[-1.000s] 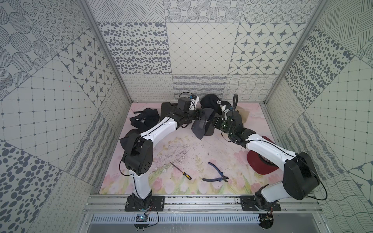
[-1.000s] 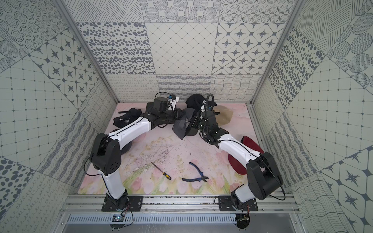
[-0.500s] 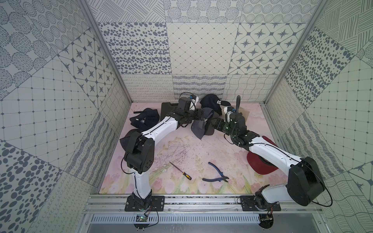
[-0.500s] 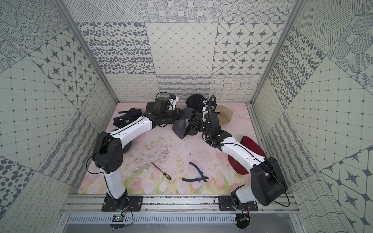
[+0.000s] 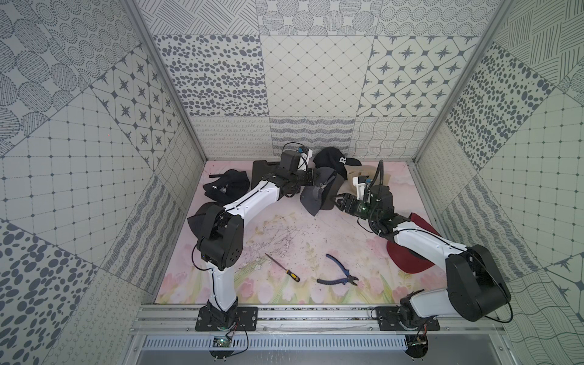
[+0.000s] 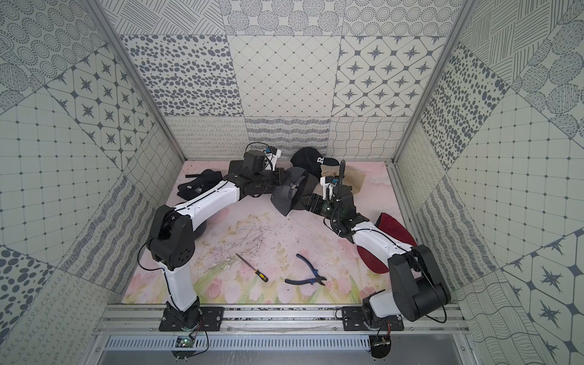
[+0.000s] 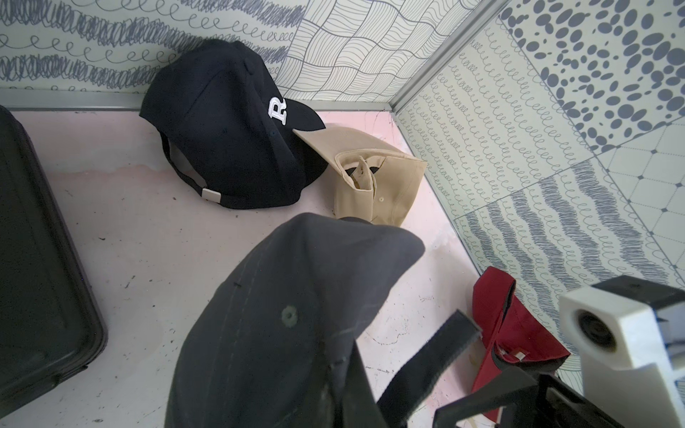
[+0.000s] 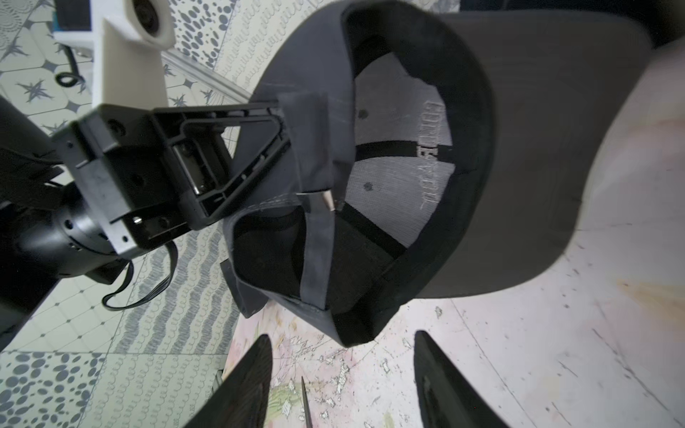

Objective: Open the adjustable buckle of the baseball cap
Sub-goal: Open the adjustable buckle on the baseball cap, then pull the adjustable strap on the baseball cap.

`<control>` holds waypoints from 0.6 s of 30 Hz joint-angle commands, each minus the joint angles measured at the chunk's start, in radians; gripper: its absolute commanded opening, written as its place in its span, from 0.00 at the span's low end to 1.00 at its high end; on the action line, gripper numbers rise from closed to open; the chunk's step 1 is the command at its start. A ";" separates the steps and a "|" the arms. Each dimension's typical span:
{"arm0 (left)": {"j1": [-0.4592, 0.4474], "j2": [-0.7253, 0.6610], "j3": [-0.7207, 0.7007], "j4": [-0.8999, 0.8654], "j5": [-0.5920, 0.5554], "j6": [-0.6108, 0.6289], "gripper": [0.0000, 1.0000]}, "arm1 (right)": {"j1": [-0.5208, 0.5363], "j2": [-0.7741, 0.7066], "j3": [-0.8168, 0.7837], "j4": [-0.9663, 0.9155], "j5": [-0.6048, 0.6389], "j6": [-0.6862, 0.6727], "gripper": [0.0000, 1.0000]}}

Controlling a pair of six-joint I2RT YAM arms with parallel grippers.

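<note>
Toward twelve o'clock over the table (image 5: 284,227), the grey cap (image 5: 319,192) sags from the left jaws, which pinch its back edge beside the flat woven strap (image 8: 315,252). The right jaws stand spread and empty, just beside it. If they close on loose cloth instead of the small clasp (image 8: 328,200), the cap could twist free. It is soft twill with a stiff curved brim (image 8: 537,148) and a pale mesh lining.

Grey cap (image 7: 278,333) cropped (lft wrist).

Around the dark grey cap (image 7: 281,333) lie a white-lettered black cap (image 7: 222,126), a beige cap (image 7: 385,185) and a red cap (image 7: 519,326), on a pink floral mat (image 5: 284,227).
</note>
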 commanded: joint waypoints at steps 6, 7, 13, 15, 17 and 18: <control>0.001 -0.005 0.006 0.055 0.037 -0.033 0.00 | 0.005 0.155 0.039 0.268 -0.132 0.086 0.55; 0.002 -0.004 0.007 0.056 0.039 -0.036 0.00 | 0.007 0.171 0.044 0.293 -0.140 0.098 0.55; 0.001 -0.002 0.008 0.056 0.048 -0.047 0.00 | 0.024 0.221 0.070 0.341 -0.145 0.114 0.49; 0.003 -0.001 0.009 0.059 0.049 -0.051 0.00 | 0.031 0.237 0.083 0.345 -0.146 0.124 0.47; 0.002 -0.001 0.010 0.059 0.049 -0.053 0.00 | 0.038 0.253 0.095 0.360 -0.146 0.136 0.47; 0.002 -0.001 0.011 0.060 0.049 -0.054 0.00 | 0.040 0.259 0.100 0.366 -0.143 0.140 0.46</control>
